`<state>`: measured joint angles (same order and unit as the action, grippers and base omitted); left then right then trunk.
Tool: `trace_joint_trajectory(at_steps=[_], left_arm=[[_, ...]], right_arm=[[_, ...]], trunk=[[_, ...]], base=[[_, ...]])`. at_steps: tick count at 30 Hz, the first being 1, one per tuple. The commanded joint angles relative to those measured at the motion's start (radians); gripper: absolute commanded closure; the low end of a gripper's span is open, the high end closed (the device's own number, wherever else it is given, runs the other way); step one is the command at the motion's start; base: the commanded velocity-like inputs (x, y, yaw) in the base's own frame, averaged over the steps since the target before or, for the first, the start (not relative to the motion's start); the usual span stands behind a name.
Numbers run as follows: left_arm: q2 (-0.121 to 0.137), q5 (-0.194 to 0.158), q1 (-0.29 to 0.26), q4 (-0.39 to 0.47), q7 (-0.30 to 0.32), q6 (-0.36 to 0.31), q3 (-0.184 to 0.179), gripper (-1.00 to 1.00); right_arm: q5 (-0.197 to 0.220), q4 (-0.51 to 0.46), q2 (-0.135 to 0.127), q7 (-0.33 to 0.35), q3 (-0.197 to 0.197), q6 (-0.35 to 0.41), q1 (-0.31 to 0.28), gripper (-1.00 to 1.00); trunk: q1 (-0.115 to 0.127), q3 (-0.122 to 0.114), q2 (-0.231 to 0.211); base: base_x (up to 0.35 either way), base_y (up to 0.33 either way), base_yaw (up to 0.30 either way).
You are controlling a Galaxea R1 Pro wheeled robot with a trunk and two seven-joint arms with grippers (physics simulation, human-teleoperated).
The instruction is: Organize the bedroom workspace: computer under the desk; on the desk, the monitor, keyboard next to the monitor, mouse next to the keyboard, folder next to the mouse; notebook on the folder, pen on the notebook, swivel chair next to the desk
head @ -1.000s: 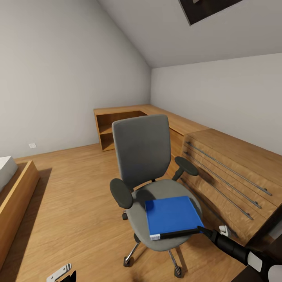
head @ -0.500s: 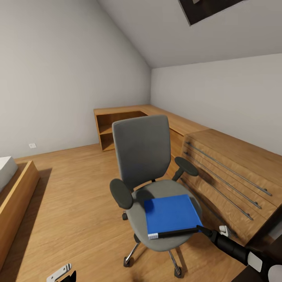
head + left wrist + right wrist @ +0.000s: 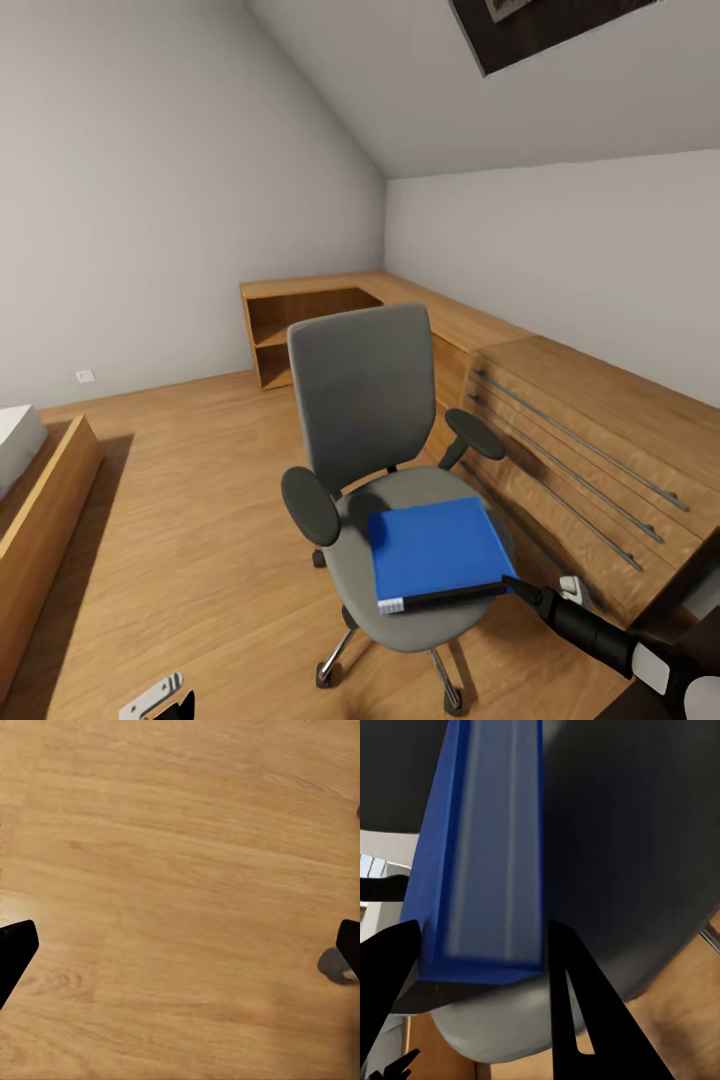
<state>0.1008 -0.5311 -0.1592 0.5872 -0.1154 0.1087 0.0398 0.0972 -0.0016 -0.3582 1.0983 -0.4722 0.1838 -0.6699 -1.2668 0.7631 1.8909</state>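
Looking at the head view, we see the folder (image 3: 438, 550) held just above the seat of the swivel chair (image 3: 385, 470). Our right gripper (image 3: 515, 588) has its jaws around the folder's near corner; in the right wrist view the black fingers (image 3: 574, 1005) flank the folder's blue edge (image 3: 487, 870), gripping it. Our left gripper (image 3: 180, 952) hangs over the wood floor (image 3: 180, 832), jaws spread wide, holding nothing. A light-wood drawer chest (image 3: 590, 450) stands just beside the chair.
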Motion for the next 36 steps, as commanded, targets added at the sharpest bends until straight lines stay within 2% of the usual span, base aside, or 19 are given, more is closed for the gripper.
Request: trace_joint_trajectory(at_steps=[1,12,18,25,31,36], left_arm=[[0.0,-0.011,0.0,0.0,-0.003,0.003,-0.003,-1.0],[0.0,-0.012,0.0,-0.003,-0.003,0.003,-0.004,-1.0],[-0.033,-0.005,0.0,-0.015,-0.002,0.003,-0.007,-1.0],[-0.031,-0.006,0.0,-0.057,-0.002,0.007,-0.005,-1.0],[-0.029,-0.005,0.0,-0.134,-0.002,0.078,-0.006,-1.0],[-0.028,-0.004,0.0,-0.159,-0.002,0.112,-0.004,-1.0]], right_arm=[[0.01,0.0,0.0,0.002,0.006,0.011,0.0,1.0],[0.011,0.0,0.004,0.002,0.006,0.011,0.0,1.0],[0.011,0.0,0.002,0.003,0.006,0.014,0.0,1.0],[0.012,0.0,0.003,0.003,0.006,0.013,0.0,1.0],[0.011,0.0,0.007,0.002,0.005,0.01,0.0,1.0],[0.011,0.0,0.007,-0.001,0.005,0.009,0.0,1.0]], trunk=[[0.004,-0.002,-0.007],[0.046,-0.037,-0.084],[0.069,-0.056,-0.126],[0.096,-0.079,-0.175],[0.119,-0.099,-0.217],[0.138,-0.114,-0.252]], base=[[0.0,0.0,0.0],[0.0,0.0,0.0],[0.0,0.0,0.0],[0.0,0.0,-0.069],[0.0,0.0,-0.119],[0.0,0.0,-0.015]])
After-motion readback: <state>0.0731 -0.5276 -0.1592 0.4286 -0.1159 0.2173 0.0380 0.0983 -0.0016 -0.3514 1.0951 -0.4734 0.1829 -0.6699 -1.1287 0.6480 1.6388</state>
